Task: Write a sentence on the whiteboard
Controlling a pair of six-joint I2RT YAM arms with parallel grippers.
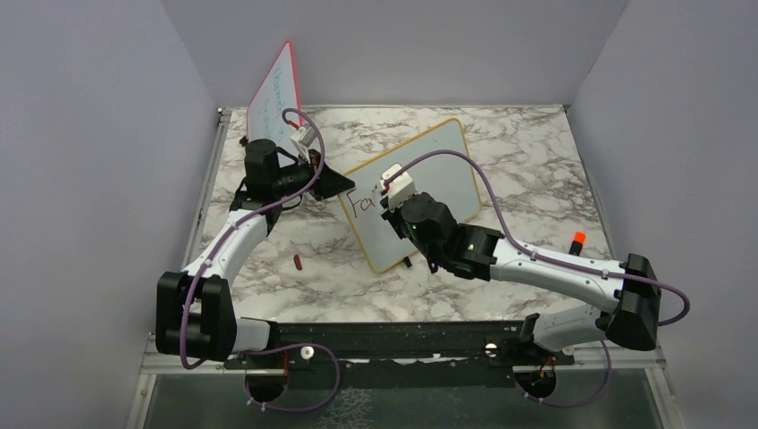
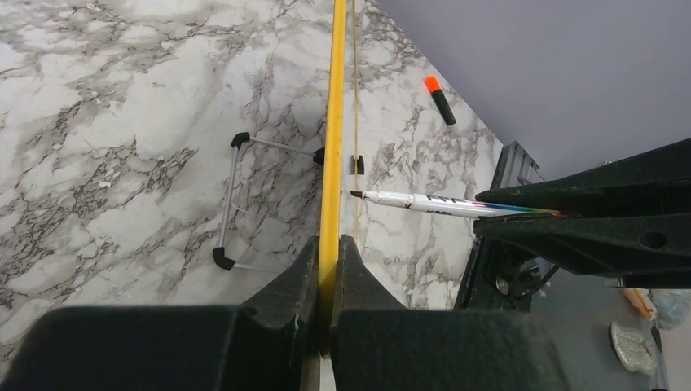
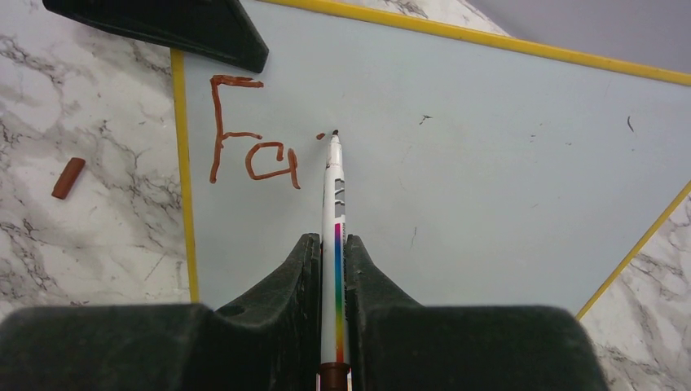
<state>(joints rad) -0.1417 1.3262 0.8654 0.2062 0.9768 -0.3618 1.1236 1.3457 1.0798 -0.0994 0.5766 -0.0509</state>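
Whiteboard (image 1: 442, 161): flat rectangle with a glossy white face, yellow-orange frame and rounded corners. It sits skewed mid-table on the grey-veined marble-look table (image 1: 536, 152). The left wrist view shows it edge-on, with a thin wire stand (image 2: 231, 199) with black rubber tips at its back.

Sentence (image 3: 253, 138): only "Fa" plus a small dot, in thick dark-red strokes near the board's left edge.

Left gripper (image 2: 328, 243): matte black fingers pinched tight on the yellow frame at that left edge.

Right gripper (image 3: 334, 244): clamped on a slim white marker (image 3: 336, 204) with a rainbow stripe on its barrel. The dark tip is at the board face just right of the "a"; can't tell if it's touching.

Loose red-brown cylindrical cap (image 3: 68, 177) lies on the table left of the board. Orange-capped black pen (image 2: 440, 99) lies near the right edge. Red-pink-framed board (image 1: 275, 89) stands at the back-left corner.
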